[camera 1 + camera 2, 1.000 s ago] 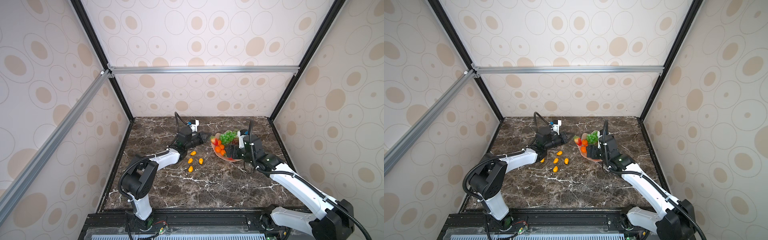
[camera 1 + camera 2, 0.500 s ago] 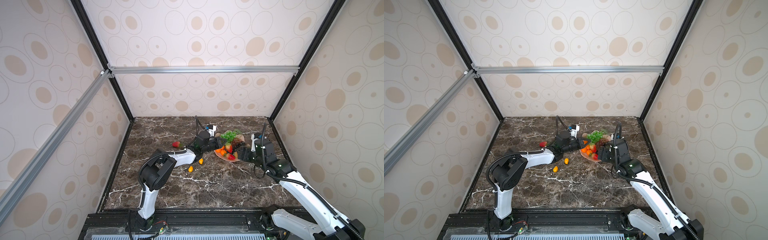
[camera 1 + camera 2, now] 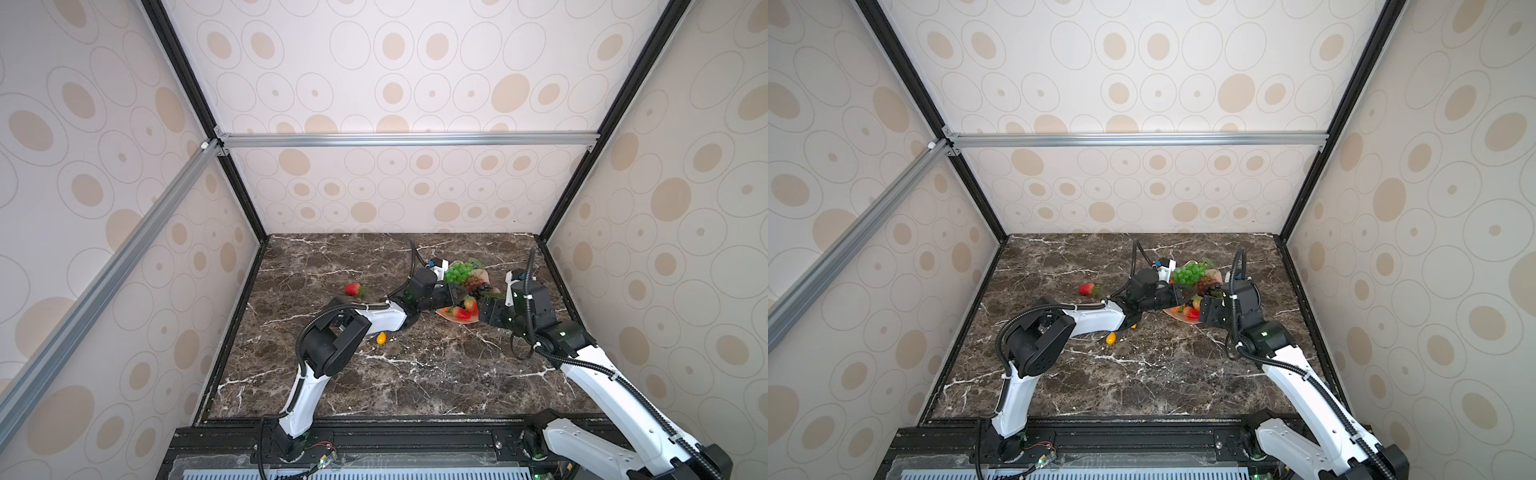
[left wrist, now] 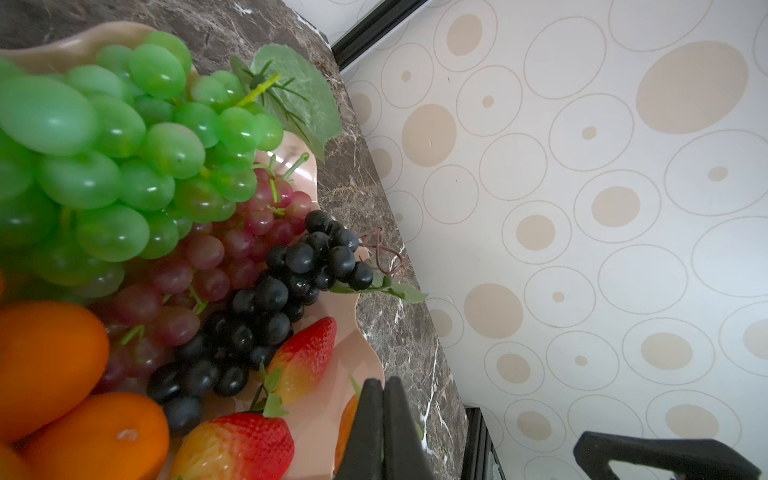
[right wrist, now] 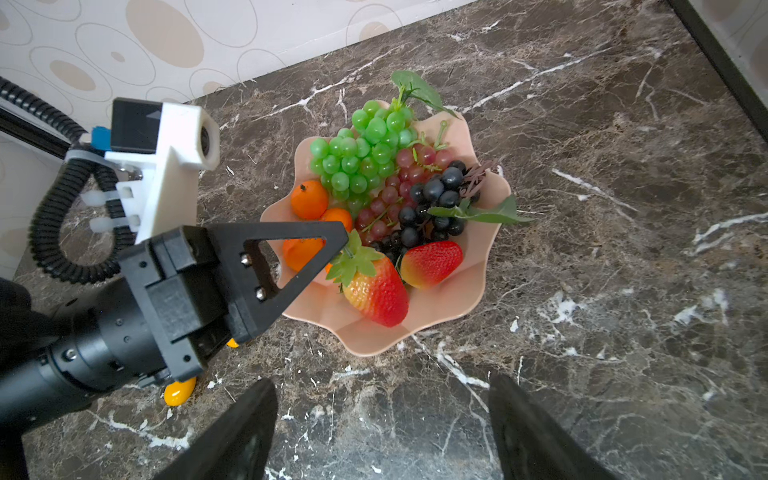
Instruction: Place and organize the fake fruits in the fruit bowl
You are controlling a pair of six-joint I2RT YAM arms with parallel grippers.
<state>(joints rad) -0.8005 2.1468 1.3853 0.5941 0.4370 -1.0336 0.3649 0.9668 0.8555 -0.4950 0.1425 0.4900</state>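
- Dark marble bench in a booth of spotted wallpaper. The fruit bowl sits toward the back right.
- A second ago the left hand was out by the loose kumquats. Now it has swung over the bowl's rim, jaws pressed together, tip against the leaves of the near strawberry.
- The leaves are pinched; the hand holds that strawberry.
- The right hand has backed off from over the bowl to the bench just in front of it, jaws wide apart, holding nothing.
- The bowl holds green grapes, black grapes, tangerines and two strawberries.
- Still out are the loose strawberry, well left of the bowl, and a kumquat beside the left arm. That arm now covers the spot where the other kumquats lay.
- We read this as bringing a strawberry into the bowl, and the task is not finished.
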